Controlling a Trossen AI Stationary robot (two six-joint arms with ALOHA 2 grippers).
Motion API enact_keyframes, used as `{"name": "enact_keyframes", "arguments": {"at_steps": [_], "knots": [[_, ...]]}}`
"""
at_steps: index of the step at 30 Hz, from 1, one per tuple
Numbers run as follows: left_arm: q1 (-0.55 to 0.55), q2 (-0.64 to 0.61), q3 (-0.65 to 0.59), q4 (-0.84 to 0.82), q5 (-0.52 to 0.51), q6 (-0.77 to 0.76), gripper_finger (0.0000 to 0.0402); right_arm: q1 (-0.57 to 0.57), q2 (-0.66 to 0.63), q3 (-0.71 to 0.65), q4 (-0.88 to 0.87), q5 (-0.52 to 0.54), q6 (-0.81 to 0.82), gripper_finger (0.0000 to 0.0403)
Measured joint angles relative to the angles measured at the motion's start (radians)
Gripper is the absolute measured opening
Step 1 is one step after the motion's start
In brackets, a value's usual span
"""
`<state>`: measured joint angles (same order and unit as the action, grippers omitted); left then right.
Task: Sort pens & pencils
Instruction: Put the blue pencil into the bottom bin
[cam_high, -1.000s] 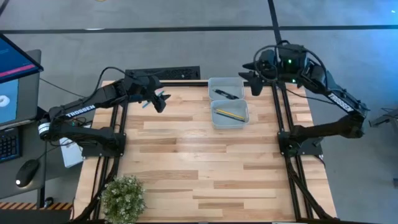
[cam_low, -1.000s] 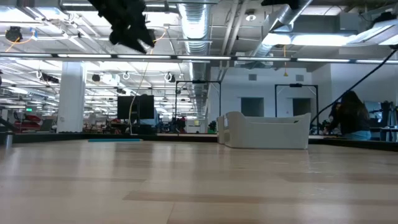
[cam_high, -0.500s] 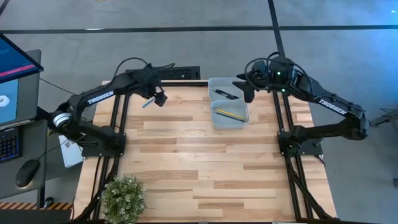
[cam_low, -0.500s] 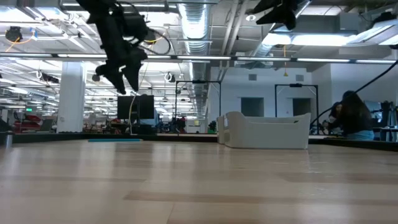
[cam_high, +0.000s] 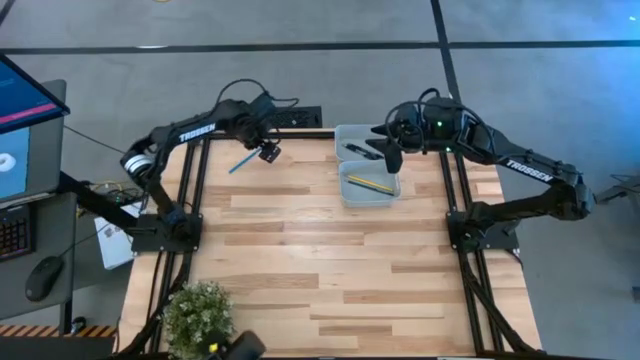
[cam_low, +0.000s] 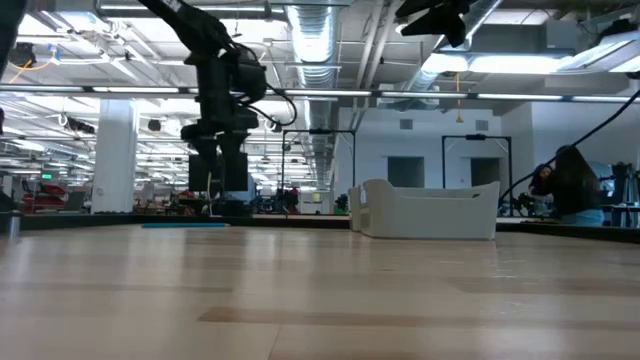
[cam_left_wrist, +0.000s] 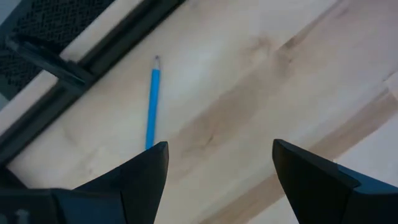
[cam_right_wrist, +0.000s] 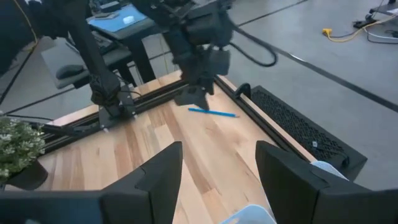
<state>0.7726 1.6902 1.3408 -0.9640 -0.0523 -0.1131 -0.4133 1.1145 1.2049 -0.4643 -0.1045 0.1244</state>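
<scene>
Your left arm's fingers (cam_left_wrist: 143, 180) are spread apart with nothing between them, hovering just beside the blue pencil (cam_high: 241, 161) lying on the counter (cam_high: 320, 260). Your right arm's fingers (cam_right_wrist: 155, 180) are released too, above the two bins (cam_high: 366, 165) holding the yellow pencil (cam_high: 368, 183) and black pen (cam_high: 360, 151).

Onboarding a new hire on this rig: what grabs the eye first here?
The lone light blue pencil on the wooden table near its far left edge, with the open left gripper above, just beside it. Next, two clear bins at the far middle, a yellow pencil in the nearer one, the open right gripper over them.
</scene>
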Motion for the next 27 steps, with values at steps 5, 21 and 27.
{"name": "enact_keyframes", "arguments": {"at_steps": [5,21,27], "knots": [[0.048,0.080,0.099,-0.076,0.005,0.004,0.0279,0.008,0.000,0.000,-0.001,0.000,0.000,0.0225],[0.126,0.096,0.077,-0.069,0.036,0.035,0.0279,0.007,0.000,0.000,-0.002,0.000,-0.004,0.0225],[0.130,0.096,0.014,-0.005,0.004,0.042,0.0279,0.007,0.000,0.000,-0.002,0.000,-0.004,0.0225]]}}
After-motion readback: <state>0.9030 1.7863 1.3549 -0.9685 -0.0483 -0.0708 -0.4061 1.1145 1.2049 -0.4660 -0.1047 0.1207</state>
